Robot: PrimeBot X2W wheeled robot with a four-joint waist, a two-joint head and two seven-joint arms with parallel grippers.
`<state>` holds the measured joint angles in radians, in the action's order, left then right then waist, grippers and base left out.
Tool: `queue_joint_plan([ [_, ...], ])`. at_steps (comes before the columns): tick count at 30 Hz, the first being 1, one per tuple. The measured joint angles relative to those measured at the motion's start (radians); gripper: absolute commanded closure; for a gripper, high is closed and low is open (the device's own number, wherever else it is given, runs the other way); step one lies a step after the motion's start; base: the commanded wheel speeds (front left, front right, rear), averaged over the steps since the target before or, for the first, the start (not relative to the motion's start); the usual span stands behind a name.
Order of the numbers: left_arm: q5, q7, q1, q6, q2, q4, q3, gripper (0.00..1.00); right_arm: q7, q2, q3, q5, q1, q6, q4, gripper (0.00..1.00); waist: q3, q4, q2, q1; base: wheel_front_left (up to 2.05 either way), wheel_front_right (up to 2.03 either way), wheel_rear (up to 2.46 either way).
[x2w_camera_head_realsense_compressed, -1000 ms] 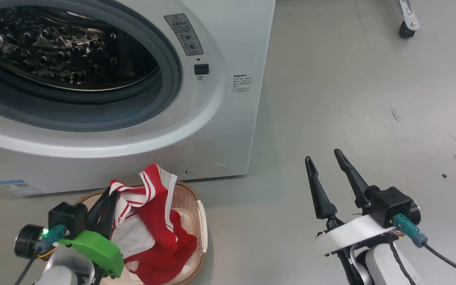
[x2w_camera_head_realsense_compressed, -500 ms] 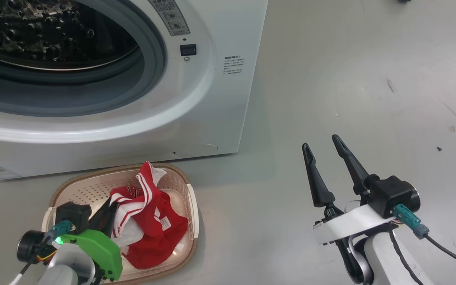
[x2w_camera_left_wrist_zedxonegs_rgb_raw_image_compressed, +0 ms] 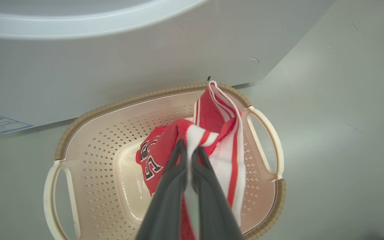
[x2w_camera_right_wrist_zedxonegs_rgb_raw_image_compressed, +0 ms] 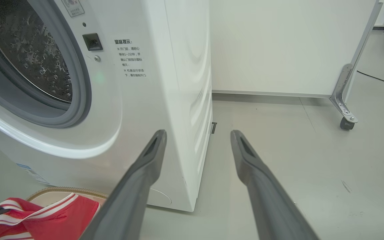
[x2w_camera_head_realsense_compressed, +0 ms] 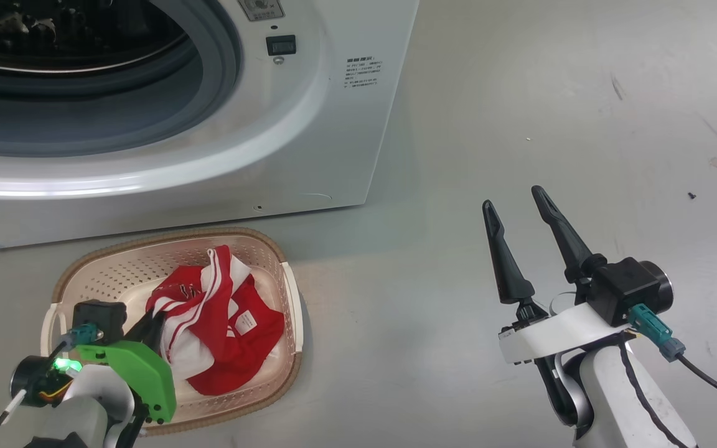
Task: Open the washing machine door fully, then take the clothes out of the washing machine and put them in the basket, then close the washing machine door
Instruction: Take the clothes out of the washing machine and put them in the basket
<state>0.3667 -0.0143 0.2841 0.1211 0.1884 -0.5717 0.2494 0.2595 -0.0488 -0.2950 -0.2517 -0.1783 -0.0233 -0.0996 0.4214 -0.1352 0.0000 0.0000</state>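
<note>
The white washing machine [x2w_camera_head_realsense_compressed: 309, 124] stands with its grey-ringed mouth [x2w_camera_head_realsense_compressed: 209, 93] uncovered; the washing machine door is out of view. On the floor in front sits the cream basket [x2w_camera_head_realsense_compressed: 165, 244], and the red, white-striped clothes [x2w_camera_head_realsense_compressed: 228, 323] lie in it. My left gripper [x2w_camera_head_realsense_compressed: 152, 325] reaches into the basket, shut on a striped fold of the clothes [x2w_camera_left_wrist_zedxonegs_rgb_raw_image_compressed: 212, 133]; the left wrist view has its fingertips [x2w_camera_left_wrist_zedxonegs_rgb_raw_image_compressed: 180, 148] pinched together on the cloth. My right gripper [x2w_camera_head_realsense_compressed: 513, 200] hangs open over bare floor to the right of the machine, nothing between its fingers [x2w_camera_right_wrist_zedxonegs_rgb_raw_image_compressed: 155, 143].
The machine's right side [x2w_camera_right_wrist_zedxonegs_rgb_raw_image_compressed: 192, 83] stands close to my right gripper. A white panel [x2w_camera_right_wrist_zedxonegs_rgb_raw_image_compressed: 278, 50] on a metal leg with a caster [x2w_camera_right_wrist_zedxonegs_rgb_raw_image_compressed: 345, 123] stands behind, with a cable [x2w_camera_right_wrist_zedxonegs_rgb_raw_image_compressed: 378, 78] on the floor. Grey floor [x2w_camera_head_realsense_compressed: 520, 93] spreads to the right.
The head camera has tilted down. My left gripper has lowered the clothes, which hung above the basket's rim, down into the basket. The right gripper stays open.
</note>
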Motion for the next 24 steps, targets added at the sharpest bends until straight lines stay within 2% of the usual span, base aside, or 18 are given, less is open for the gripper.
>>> queue_joint_plan([
  [11, 0.044, -0.029, 0.067, 0.000, -0.029, -0.131, -0.027, 1.00, 0.000, -0.011, 0.018, 0.017, -0.003, 0.001, 0.002, 0.00, 0.046, 0.017, 0.0000, 0.0000, 0.00, 0.00, 0.00],
  [24, 0.047, -0.011, 0.141, 0.000, -0.049, -0.246, -0.035, 1.00, 0.000, -0.011, 0.018, 0.033, -0.020, 0.000, 0.001, 0.00, 0.074, 0.031, 0.0000, 0.0000, 0.00, 0.00, 0.00],
])
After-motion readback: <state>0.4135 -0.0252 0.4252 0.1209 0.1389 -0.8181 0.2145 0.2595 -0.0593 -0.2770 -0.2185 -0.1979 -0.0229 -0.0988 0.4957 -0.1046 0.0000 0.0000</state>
